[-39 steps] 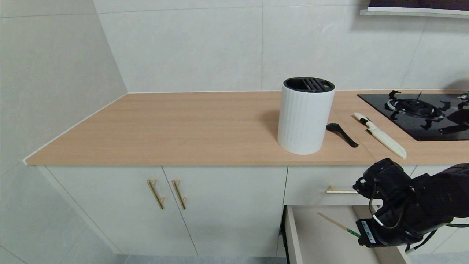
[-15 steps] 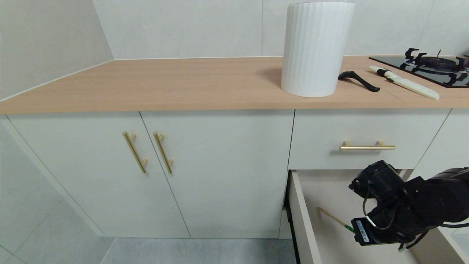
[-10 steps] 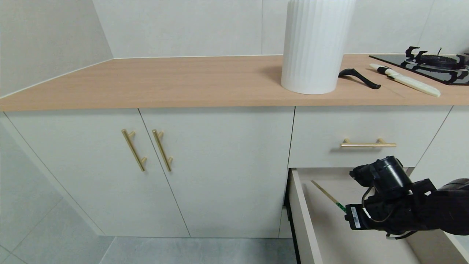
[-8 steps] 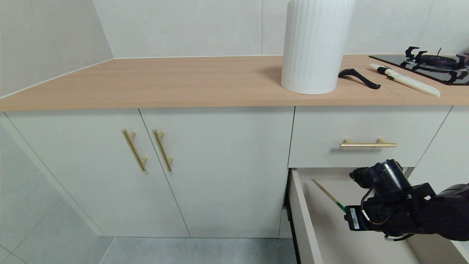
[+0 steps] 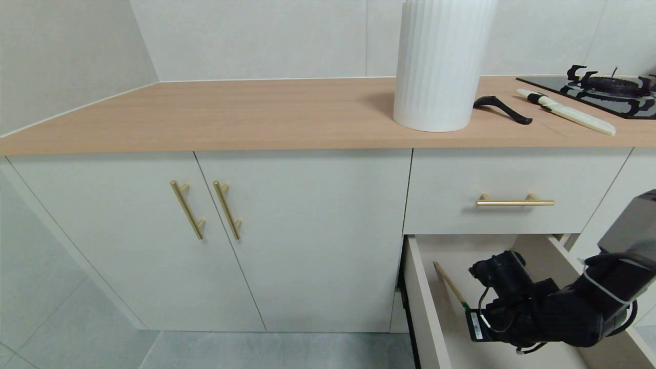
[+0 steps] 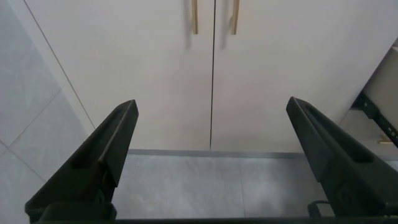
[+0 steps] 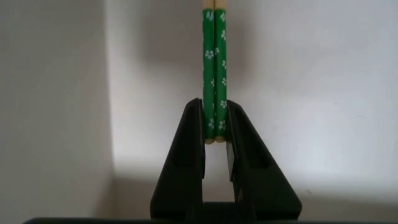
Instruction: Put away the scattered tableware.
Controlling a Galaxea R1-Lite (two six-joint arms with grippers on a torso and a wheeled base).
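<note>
Green-painted, flower-dotted wooden chopsticks [image 7: 214, 62] sit clamped side by side between the black tapered fingers of the right gripper [image 7: 214, 134], low inside the open pale drawer [image 5: 425, 312]. The left gripper [image 6: 211, 109] hangs with its flat jaws wide apart, facing smooth white cabinet doors [image 6: 280, 74] with brass bar handles [image 6: 194, 15]. Beyond, on the wood-grain countertop [image 5: 230, 113], a ribbed white cylindrical holder [image 5: 438, 66] stands beside a black spoon [image 5: 502, 108] and a cream-bladed knife [image 5: 569, 114].

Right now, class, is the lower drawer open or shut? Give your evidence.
Open. The lower drawer is pulled out beyond the cabinet front, its inside visible, and the right gripper holds green-ended chopsticks over it.
</note>
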